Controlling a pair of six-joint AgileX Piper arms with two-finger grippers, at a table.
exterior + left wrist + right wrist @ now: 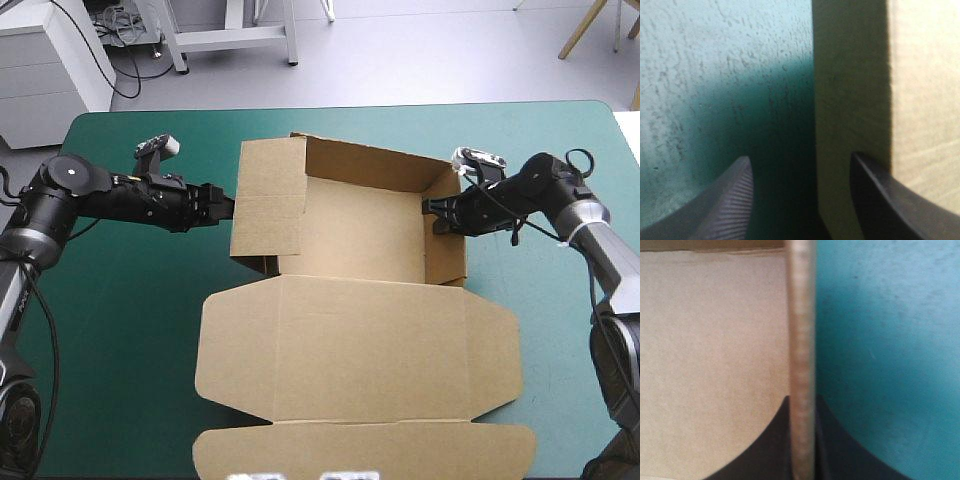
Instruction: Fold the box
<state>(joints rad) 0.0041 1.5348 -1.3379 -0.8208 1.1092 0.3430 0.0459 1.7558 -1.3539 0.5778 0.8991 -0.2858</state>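
Observation:
The brown box [350, 240] stands mid-table as an open tray, its back and side walls raised and its lid [360, 370] lying flat toward the near edge. At the left wall [850, 100], which leans inward, my left gripper [225, 205] is open. In the left wrist view the left gripper [800, 157] has its black fingers well apart, one on either side of the wall's edge. My right gripper [437, 212] is at the right wall. In the right wrist view the right gripper [802, 397] is shut on the wall's edge [801, 340], one finger inside the tray.
Bare teal-green cover [120, 330] lies on both sides of the box and along the far edge. The flat lid reaches down to the table's near edge, and its outer flap [360, 448] lies there.

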